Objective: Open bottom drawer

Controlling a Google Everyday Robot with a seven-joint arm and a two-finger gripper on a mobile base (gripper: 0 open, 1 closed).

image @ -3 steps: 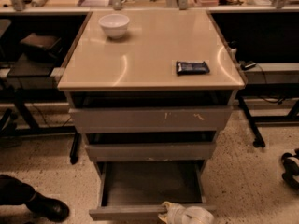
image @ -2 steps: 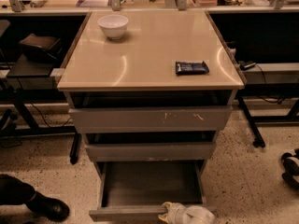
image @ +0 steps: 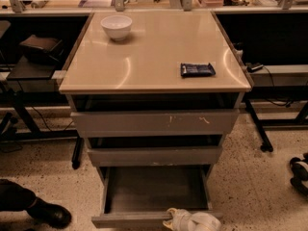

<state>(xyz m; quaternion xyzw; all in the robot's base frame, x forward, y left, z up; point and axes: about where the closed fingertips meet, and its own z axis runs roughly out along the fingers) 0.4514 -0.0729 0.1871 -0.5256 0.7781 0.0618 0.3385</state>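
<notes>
The bottom drawer (image: 154, 189) of the grey cabinet stands pulled far out, its grey box interior showing and nothing visible inside. Its flat front panel (image: 125, 219) lies along the lower edge of the view. My gripper (image: 187, 220), pale and rounded, sits at the right part of that front panel, at the very bottom of the view. Above it are the mid-sized drawer front (image: 154, 155) and the widest drawer front (image: 154, 122) with pale scratch marks.
The cabinet top (image: 144, 57) carries a white bowl (image: 116, 27) at the back left and a dark packet (image: 197, 70) at the right. Black table legs (image: 257, 126) flank the cabinet. A dark shoe (image: 43, 211) rests on the speckled floor at lower left, dark wheels (image: 299, 172) at right.
</notes>
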